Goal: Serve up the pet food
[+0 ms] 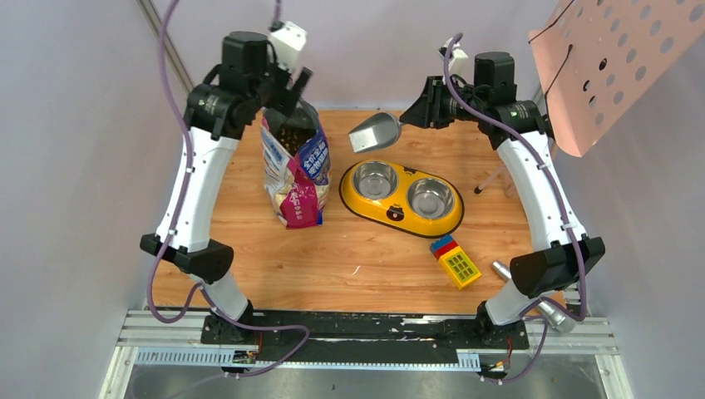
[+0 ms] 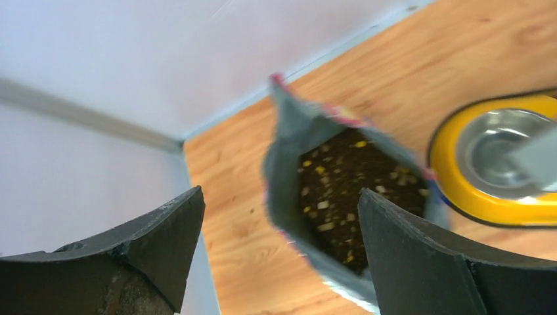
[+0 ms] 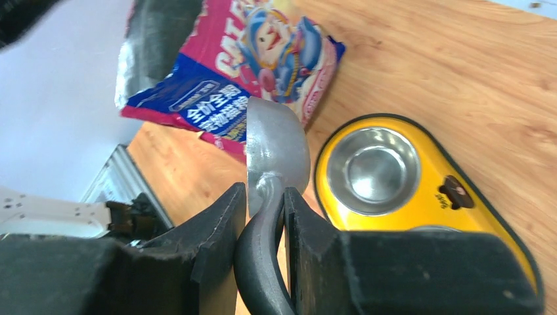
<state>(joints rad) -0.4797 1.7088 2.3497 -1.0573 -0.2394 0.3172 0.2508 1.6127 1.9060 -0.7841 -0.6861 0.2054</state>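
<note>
Top external view: left gripper (image 1: pixel 298 83) stands wide, not holding the cat food bag (image 1: pixel 295 179), so I fear the scoop (image 1: pixel 374 131) clamped in right gripper (image 1: pixel 409 116) tips it, spilling kibble (image 1: pixel 292 137).

Robot arms: two, the left arm (image 1: pixel 195 191) and the right arm (image 1: pixel 539 191).
Grippers: two, the left gripper (image 1: pixel 293 90) and the right gripper (image 1: pixel 409 118).
Cat food bag (image 1: pixel 295 170): one.
Kibble pellets (image 2: pixel 341 190): too many to count.
Metal scoop (image 1: pixel 374 133): one.
Yellow feeder (image 1: pixel 401 198): one.
Steel bowls: two, the left bowl (image 1: pixel 376 179) and the right bowl (image 1: pixel 431 197).
Toy block (image 1: pixel 455 260): one.
Silver cylinder ends: two, the upper end (image 1: pixel 501 270) and the lower end (image 1: pixel 555 317), on either side of the right arm; I cannot tell whether they are one piece or two.
Pink perforated panel (image 1: pixel 619 62): one.
</note>
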